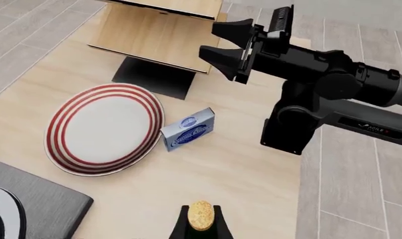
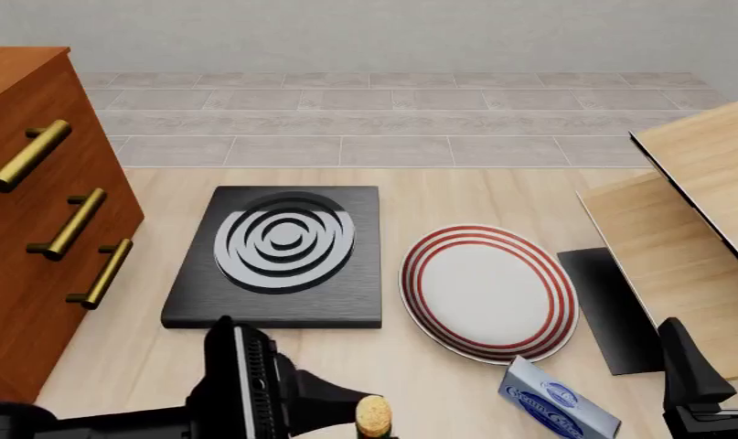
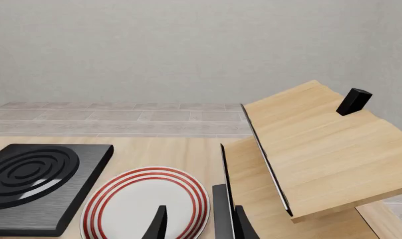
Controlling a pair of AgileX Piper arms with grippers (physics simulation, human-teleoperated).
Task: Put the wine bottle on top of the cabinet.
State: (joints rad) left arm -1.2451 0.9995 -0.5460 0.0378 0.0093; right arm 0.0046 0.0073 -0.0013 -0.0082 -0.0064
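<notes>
Work on the job looks only just begun. The wine bottle [image 2: 372, 419] is at the near edge of the table, and only its tan cork and a bit of dark neck can be seen. The left gripper [image 2: 344, 402] is right by the bottle's neck. Its fingers seem to be around the neck, but the pictures do not show this well enough, so nobody can tell if they are closed on it. The cabinet [image 2: 33, 229] stands at the left side of the table, well apart from the bottle. Nothing can be seen on the bit of its top that shows. The bottle still has to be carried over and stood up there.

The right gripper [image 1: 244, 50] has its fingers spread open and holds nothing. It hangs near the pale wood shelf [image 2: 698, 229].

The striped plate [image 2: 491, 291] has nothing on it. A small blue box [image 2: 559, 407] lies just beside the plate. The black pad with rings [image 2: 281, 256] sits between the cabinet and the plate.
</notes>
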